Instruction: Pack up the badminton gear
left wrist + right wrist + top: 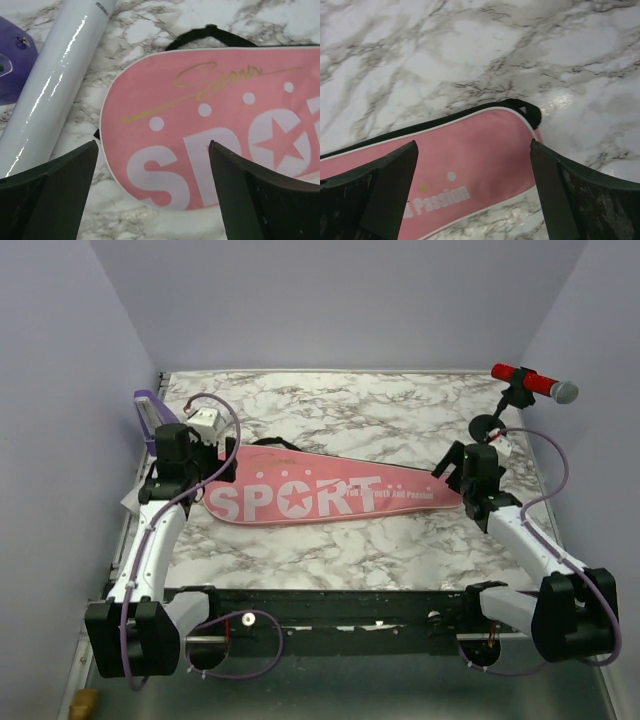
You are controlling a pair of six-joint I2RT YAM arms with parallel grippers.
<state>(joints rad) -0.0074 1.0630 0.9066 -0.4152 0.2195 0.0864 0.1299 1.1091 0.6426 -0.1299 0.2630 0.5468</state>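
While both pairs of jaws stand wide apart, holding nothing, the left gripper (152, 150) hovers over the wide end of the long pink bag (330, 498) and the right gripper (472, 150) over its narrow end. The bag lies flat across the middle of the marble counter (400, 410). Near the left edge, a white tube (55, 85) lies just beside the wide end.
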